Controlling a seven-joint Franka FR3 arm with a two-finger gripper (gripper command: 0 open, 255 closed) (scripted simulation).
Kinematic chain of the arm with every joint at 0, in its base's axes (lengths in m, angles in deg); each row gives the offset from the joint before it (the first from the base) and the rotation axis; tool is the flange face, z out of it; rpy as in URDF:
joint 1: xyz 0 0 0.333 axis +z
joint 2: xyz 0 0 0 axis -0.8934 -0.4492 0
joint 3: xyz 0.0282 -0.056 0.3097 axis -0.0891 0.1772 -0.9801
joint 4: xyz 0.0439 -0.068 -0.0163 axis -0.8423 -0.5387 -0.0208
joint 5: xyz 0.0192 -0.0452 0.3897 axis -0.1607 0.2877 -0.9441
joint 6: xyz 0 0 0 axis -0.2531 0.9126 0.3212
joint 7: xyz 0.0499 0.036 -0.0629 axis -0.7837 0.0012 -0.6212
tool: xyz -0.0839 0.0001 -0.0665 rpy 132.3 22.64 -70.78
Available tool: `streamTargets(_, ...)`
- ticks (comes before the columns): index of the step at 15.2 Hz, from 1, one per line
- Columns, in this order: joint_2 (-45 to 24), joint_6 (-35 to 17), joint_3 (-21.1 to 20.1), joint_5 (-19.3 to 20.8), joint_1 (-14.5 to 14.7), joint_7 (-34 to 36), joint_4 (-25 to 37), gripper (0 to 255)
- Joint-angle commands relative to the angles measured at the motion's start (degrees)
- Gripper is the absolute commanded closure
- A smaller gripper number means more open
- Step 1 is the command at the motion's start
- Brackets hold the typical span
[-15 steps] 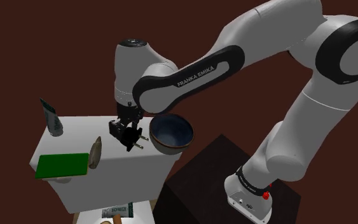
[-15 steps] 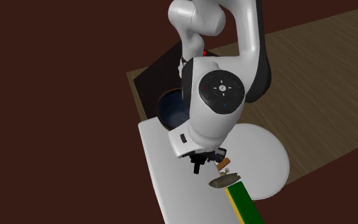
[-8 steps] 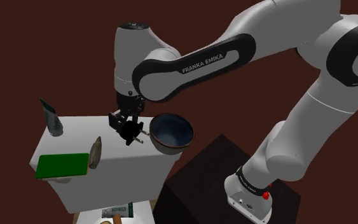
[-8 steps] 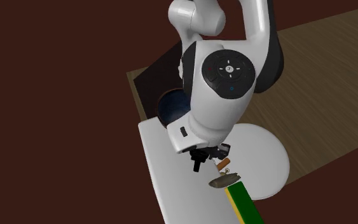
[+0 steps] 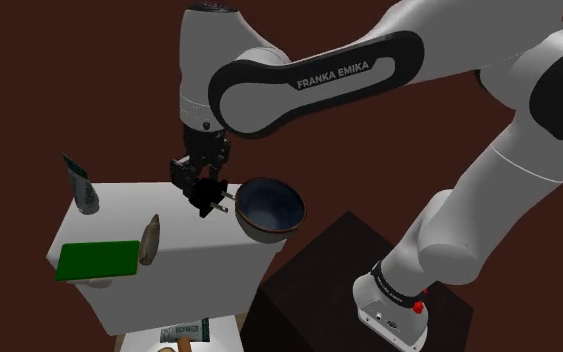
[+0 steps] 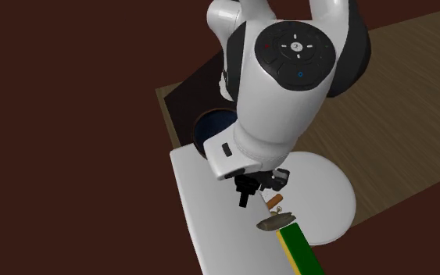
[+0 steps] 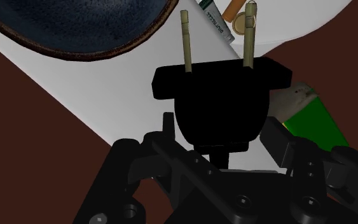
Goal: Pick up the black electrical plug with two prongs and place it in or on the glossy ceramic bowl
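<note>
The black plug [image 7: 219,102] has two brass prongs pointing away from my hand. My gripper [image 7: 222,137] is shut on its body, one finger on each side. In the shoulder view the gripper [image 5: 201,185] hangs above the white tabletop [image 5: 129,290], with the plug [image 5: 211,202] just to the left of the bowl [image 5: 269,210]. That bowl is dark blue inside with a brown rim [image 7: 75,54] and stands at the table's edge. In the second exterior view my wrist hides most of the bowl [image 6: 209,129], and the plug [image 6: 245,195] shows below the hand.
A green flat block [image 5: 97,260], a brown-grey oblong object [image 5: 151,240] and a grey-green tube [image 5: 81,185] lie on the tabletop's left part. A round white table [image 6: 327,195] stands beside it. The dark stand [image 5: 319,270] is to the bowl's right.
My gripper has risen from the tabletop with the plug in it and has drifted slightly toward the bowl. The bowl and the other objects have stayed put.
</note>
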Motion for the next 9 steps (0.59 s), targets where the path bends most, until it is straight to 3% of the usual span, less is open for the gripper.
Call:
streamTargets(1, 0.7, 1.6, 0.1, -0.3, -0.1, -0.3, 1.0, 255)
streamTargets(9, 2.6, 7.6, 0.2, -1.3, -0.2, -1.0, 5.2, 255)
